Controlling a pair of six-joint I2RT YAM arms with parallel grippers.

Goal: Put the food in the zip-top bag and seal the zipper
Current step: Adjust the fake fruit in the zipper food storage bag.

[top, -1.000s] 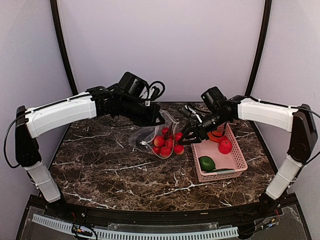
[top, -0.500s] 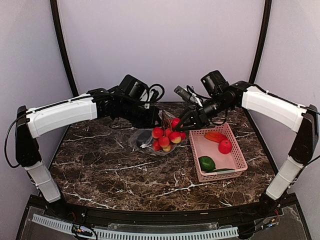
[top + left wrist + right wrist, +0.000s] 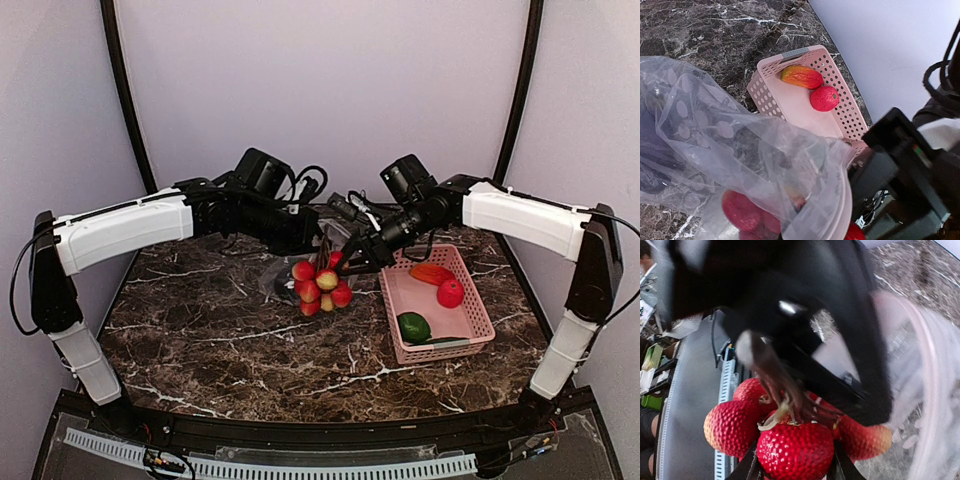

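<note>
My left gripper [image 3: 312, 238] is shut on the mouth edge of the zip-top bag [image 3: 278, 276], a clear dotted bag [image 3: 715, 135] with the pale pink zipper [image 3: 844, 192] along its mouth. My right gripper [image 3: 350, 258] is shut on a bunch of red toy fruits [image 3: 318, 285], which hangs at the bag's mouth. In the right wrist view its fingers [image 3: 747, 467] flank one red fruit [image 3: 795, 450]. Red pieces [image 3: 742, 212] show through the film; I cannot tell if they are inside. A dark purple shape [image 3: 647, 165] lies in the bag.
The pink basket [image 3: 478, 318] stands right of the bag and holds an orange-red oval [image 3: 432, 273], a red piece [image 3: 450, 292] and a green piece [image 3: 414, 326]. The dark marble table [image 3: 220, 350] ends at the wall behind the arms.
My right gripper shifted the red bunch slightly up and left at the bag's mouth. The left gripper kept hold of the bag, almost still.
</note>
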